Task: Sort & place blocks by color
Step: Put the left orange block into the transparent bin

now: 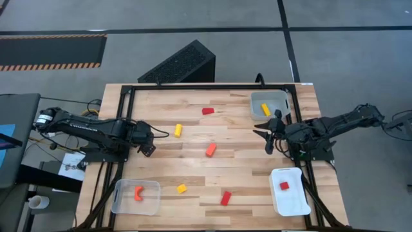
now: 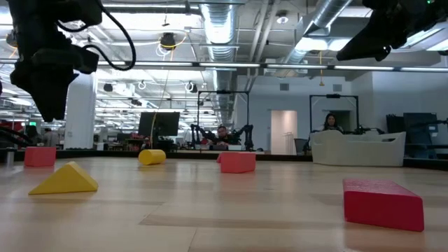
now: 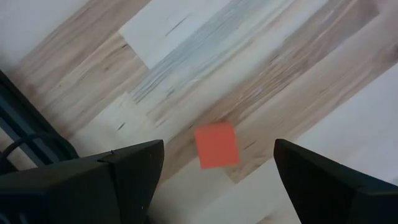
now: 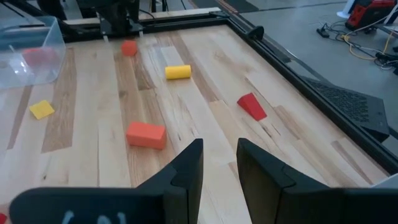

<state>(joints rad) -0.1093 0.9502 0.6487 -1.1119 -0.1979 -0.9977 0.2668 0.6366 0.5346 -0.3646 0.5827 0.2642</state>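
My left gripper [image 1: 147,138] is open and hangs over the table's left side. Its fingers stand on either side of a small orange block [image 3: 217,145] on the wood below, without touching it. That block also shows in the low view [image 2: 40,156] under the gripper [image 2: 47,105]. My right gripper [image 1: 269,135] hovers by the table's right edge, slightly open and empty [image 4: 219,155]. Loose on the table lie a yellow cylinder [image 1: 178,130], a red wedge [image 1: 208,111], an orange bar [image 1: 210,150], a yellow wedge [image 1: 181,189] and a red bar [image 1: 226,198].
A clear tray [image 1: 122,205] at the near left holds an orange block [image 1: 138,192]. A grey tray [image 1: 278,98] at the far right holds a yellow block [image 1: 265,109]. A white tray [image 1: 293,203] at the near right holds a red block [image 1: 284,185]. A black frame rims the table.
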